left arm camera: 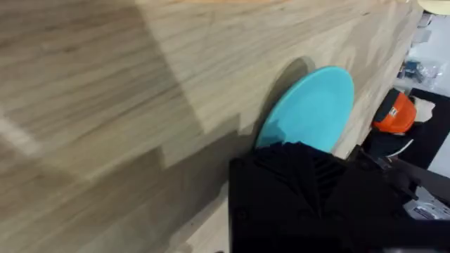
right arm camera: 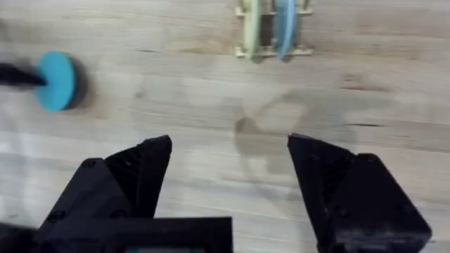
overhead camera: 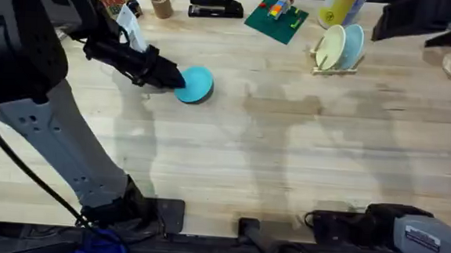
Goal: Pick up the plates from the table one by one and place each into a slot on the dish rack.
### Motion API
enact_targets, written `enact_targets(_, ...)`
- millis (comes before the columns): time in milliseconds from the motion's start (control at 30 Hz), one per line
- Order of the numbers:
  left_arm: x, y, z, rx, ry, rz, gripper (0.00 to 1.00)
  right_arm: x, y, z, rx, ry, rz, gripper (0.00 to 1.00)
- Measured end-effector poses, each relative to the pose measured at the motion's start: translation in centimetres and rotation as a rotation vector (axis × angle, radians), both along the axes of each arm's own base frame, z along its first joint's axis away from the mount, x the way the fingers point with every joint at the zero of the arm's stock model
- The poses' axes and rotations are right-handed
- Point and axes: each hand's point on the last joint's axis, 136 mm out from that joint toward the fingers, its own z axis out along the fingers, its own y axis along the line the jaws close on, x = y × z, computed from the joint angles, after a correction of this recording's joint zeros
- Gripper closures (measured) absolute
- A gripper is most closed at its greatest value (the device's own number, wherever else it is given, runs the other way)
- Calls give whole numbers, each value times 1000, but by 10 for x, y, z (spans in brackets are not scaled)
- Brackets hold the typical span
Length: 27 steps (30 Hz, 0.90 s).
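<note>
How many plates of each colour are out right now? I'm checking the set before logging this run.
Bright turquoise-blue round plastic plate, at the left gripper: 1
Pale yellow round plastic plate, upright in the light-wood dish rack: 1
Light blue round plastic plate, upright in the same rack: 1
Total: 3

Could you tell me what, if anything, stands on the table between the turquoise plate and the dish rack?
Nothing visible does. The turquoise plate sits at the left gripper, and bare table runs from it to the dish rack, which already holds two plates.
</note>
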Motion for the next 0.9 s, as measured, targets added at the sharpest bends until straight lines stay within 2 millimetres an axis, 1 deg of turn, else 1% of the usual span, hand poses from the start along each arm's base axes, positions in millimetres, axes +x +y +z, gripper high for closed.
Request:
enact_targets(167, 1, 0, 0, -1, -5, 2, 960, 6, 20, -7, 140, 55, 1, 7)
enact_targets(367, 1, 0, 0, -1, -6, 2, 960, 16, 44, -23, 293, 159, 35, 7)
enact_targets(567, 3, 0, 0, -2, -12, 3, 960, 27, 65, -42, 391, 264, 53, 7)
enact_targets(667, 3, 0, 0, -2, -13, 3, 959, 36, 84, -51, 411, 291, 84, 7)
enact_targets(800, 3, 0, 0, -2, -13, 3, 960, 52, 117, -64, 432, 305, 134, 7)
enact_targets(900, 3, 0, 0, -2, -13, 3, 959, 59, 139, -77, 442, 332, 155, 7)
